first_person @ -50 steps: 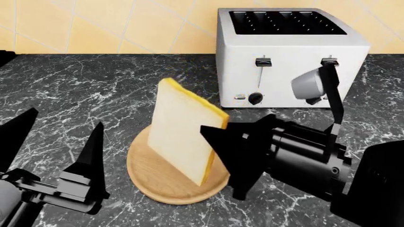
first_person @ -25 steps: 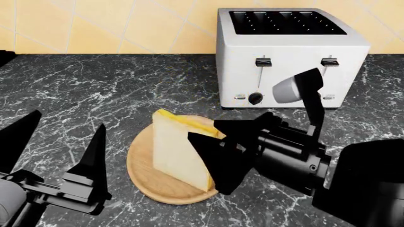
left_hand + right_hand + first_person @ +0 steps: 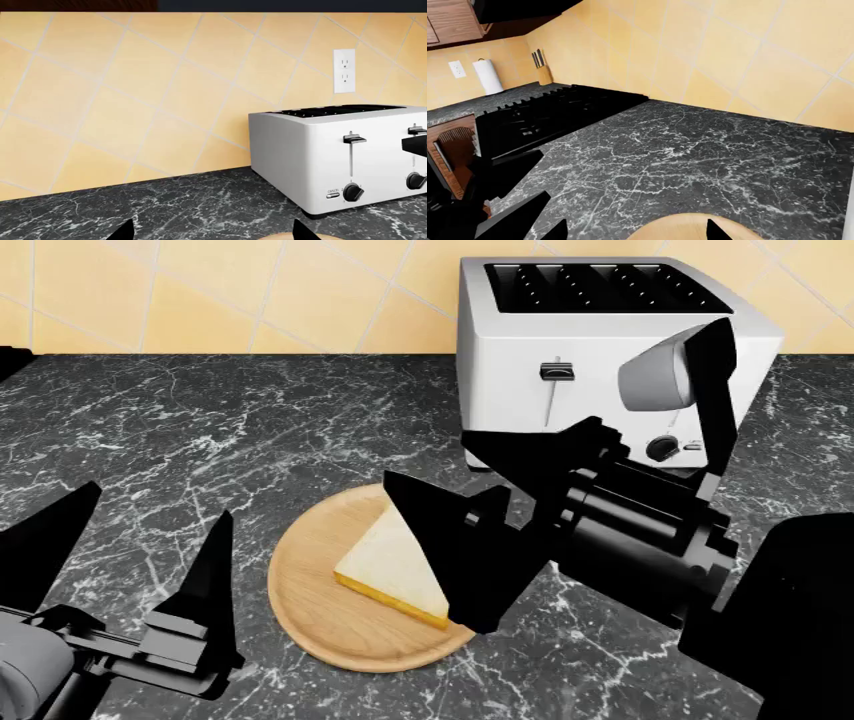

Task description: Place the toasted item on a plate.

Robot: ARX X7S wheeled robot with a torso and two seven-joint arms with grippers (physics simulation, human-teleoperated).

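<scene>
The toasted item [image 3: 394, 570] is lying flat on the plate [image 3: 310, 625], with its pale face up and its yellow crust edge toward the robot. The plate is sitting on the dark marble counter [image 3: 200, 430], in front of the white toaster [image 3: 587, 330]. The right gripper [image 3: 447, 530] is hanging just over the far right part of the bread, and its 2 black fingers are spread apart. It is not gripping anything. One black finger [image 3: 447, 555] is hiding a corner of the bread, so I cannot tell if it is touching it. The left gripper [image 3: 134, 545] is sitting near the plate's left side. Its 2 pointed fingers are wide apart and holding nothing.
</scene>
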